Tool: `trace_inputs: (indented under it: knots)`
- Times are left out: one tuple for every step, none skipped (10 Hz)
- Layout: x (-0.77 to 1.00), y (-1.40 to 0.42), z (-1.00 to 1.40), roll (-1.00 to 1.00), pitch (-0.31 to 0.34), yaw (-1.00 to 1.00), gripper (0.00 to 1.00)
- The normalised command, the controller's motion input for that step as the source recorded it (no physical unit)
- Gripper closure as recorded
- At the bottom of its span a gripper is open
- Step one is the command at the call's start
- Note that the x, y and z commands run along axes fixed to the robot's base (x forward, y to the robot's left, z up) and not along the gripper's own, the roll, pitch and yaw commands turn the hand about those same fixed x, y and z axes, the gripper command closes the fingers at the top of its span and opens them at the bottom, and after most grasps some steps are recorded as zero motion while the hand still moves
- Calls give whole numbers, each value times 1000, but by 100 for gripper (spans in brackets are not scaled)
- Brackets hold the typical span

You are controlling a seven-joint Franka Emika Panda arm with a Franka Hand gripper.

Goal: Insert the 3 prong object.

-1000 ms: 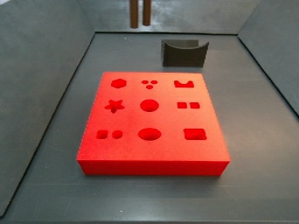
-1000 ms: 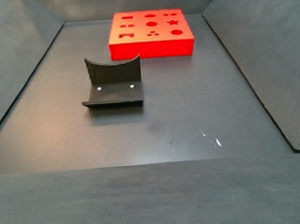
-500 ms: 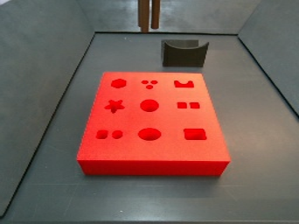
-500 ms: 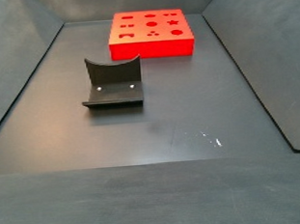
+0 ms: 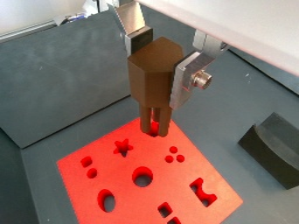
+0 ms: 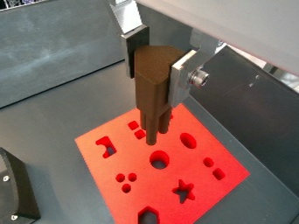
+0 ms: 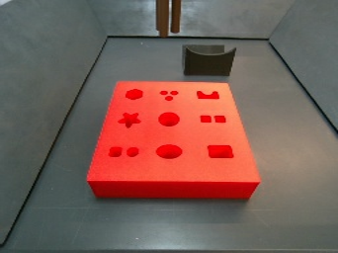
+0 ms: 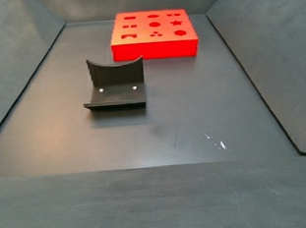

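My gripper (image 5: 162,66) is shut on the 3 prong object (image 5: 152,87), a dark brown upright piece with slim prongs at its lower end. It is held well above the red board (image 5: 117,179), which has several shaped holes. Both wrist views show this; the object (image 6: 152,96) hangs over the board (image 6: 216,179) there too. In a side view only the brown prongs (image 7: 166,15) show at the top edge, beyond the far end of the board (image 7: 169,178). The board's three-dot hole (image 7: 169,95) lies in its far row. The gripper is out of the side view that shows the board (image 8: 152,49) at the far end.
The dark fixture (image 7: 208,59) stands on the floor just beyond the board's far right corner; it also shows in the other side view (image 8: 114,84) and a wrist view (image 5: 274,144). Grey walls enclose the floor on all sides.
In the side view the prongs have shifted a little to the right along the top edge. The board and the fixture have not moved.
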Motion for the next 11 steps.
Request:
trace_inputs:
  knots:
    - [0, 0, 0, 31, 0, 0, 100]
    - [0, 0, 0, 24, 0, 0, 100]
    - [0, 0, 0, 23, 0, 0, 100]
    - [0, 0, -31, 0, 0, 0, 100]
    - [143, 23, -191, 0, 0, 37, 100]
    - [589, 346, -214, 83, 74, 254, 100]
    - [680, 306, -97, 257, 39, 269, 100]
    - [726, 197, -51, 399, 20, 209, 100]
    - [631, 209, -246, 330, 13, 223, 100]
    - [669, 117, -263, 333, 27, 257, 100]
    - [554, 140, -277, 299, 7, 394, 100]
